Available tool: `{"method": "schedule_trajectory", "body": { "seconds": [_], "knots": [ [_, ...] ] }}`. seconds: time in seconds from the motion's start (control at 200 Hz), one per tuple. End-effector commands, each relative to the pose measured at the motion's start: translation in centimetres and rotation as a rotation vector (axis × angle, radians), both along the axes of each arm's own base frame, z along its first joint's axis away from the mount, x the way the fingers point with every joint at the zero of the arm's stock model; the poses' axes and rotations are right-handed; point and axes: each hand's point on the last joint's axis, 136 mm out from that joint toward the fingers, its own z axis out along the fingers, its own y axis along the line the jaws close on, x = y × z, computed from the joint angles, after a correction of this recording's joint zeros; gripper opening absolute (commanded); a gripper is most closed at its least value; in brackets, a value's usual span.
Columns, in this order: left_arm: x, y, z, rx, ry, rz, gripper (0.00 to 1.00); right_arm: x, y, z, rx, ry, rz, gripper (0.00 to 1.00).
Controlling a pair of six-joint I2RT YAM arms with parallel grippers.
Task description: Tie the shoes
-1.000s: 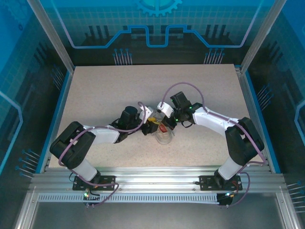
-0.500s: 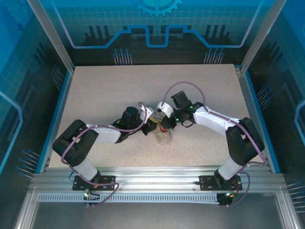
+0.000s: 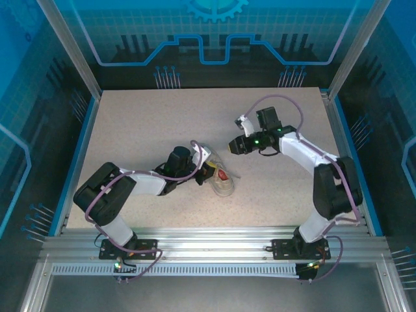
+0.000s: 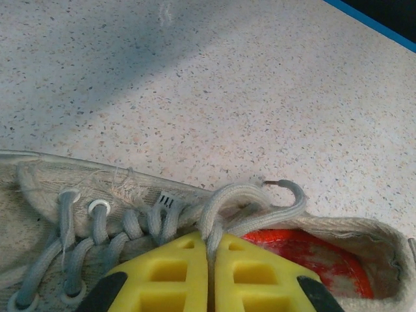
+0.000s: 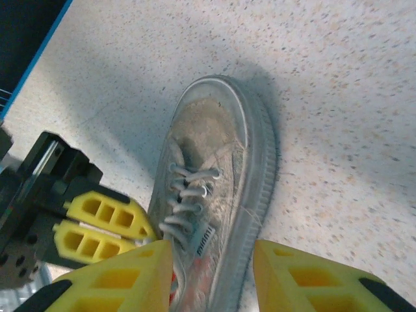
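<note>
A pale speckled bench [image 3: 130, 123] is walled in by a blue-lit enclosure [image 3: 214, 45]; just left of the bench's middle, the left gripper [image 4: 208, 250] has just been closed, and its yellow pads [image 4: 162, 273] are pressed together on a loop of the white lace [image 4: 224, 201] at the top of the lacing; the sneaker [image 3: 221, 183] lies just right of it, flat near the middle of the bench, nearer the near edge than the far one, with its heel toward the near edge and the red patch [image 4: 305, 250] showing inside its opening; further right, the right gripper [image 3: 234, 144] has been released and drawn back toward the far right corner, its jaws parted with nothing between them; it is judged that the lace has been left to the left side alone, so that the right arm is freed to be brought back for another strand, and that no knot has yet been formed; against the frame of a second ago, in which both grippers were crowded over the sneaker's opening, the right one is now well apart from it, while the left arm and the sneaker are found in much the same place.
</note>
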Motion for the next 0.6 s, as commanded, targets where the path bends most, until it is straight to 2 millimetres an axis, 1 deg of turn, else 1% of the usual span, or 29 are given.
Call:
{"method": "schedule_trajectory", "body": {
  "seconds": [0.0,0.065,0.1,0.12,0.165,0.27,0.35,0.41,0.46,0.52,0.59],
  "knots": [
    [0.4,-1.0,1.2,-0.008,-0.061,-0.027,0.04,-1.2,1.2,-1.2,0.06,0.152,0.036,0.38],
    [0.4,-1.0,1.4,-0.011,-0.06,-0.027,0.04,-1.6,1.7,-1.1,0.083,0.123,0.08,0.39],
    [0.5,-1.0,1.5,-0.012,-0.057,-0.024,0.03,-1.9,1.8,-1.0,0.08,0.087,0.098,0.39],
    [0.5,-1.0,1.6,-0.013,-0.056,-0.023,0.03,-2.2,1.8,-1.3,0.075,0.073,0.111,0.39],
    [0.5,-1.0,1.8,-0.014,-0.05,-0.024,0.03,-2.7,1.8,-1.0,0.07,0.014,0.142,0.39],
    [0.3,-1.2,2.1,-0.007,-0.017,-0.039,0.01,-4.1,1.8,0.3,0.017,-0.178,0.242,0.4],
    [0.2,-1.4,2.2,-0.008,0.009,-0.049,0.01,-5.0,1.7,0.8,-0.079,-0.347,0.324,0.42],
    [0.3,-1.5,2.5,-0.019,0.02,-0.053,0.01,-5.6,1.7,0.3,-0.177,-0.46,0.399,0.45],
    [0.4,-1.4,2.7,-0.027,0.03,-0.052,0.0,-6.1,1.7,-0.4,-0.239,-0.52,0.465,0.47],
    [0.4,-1.4,2.7,-0.032,0.036,-0.055,0.0,-6.3,1.8,-1.0,-0.264,-0.529,0.503,0.48],
    [0.4,-1.5,2.8,-0.034,0.04,-0.06,0.0,-6.4,2.0,-1.5,-0.269,-0.5,0.529,0.5]
  ]
}}
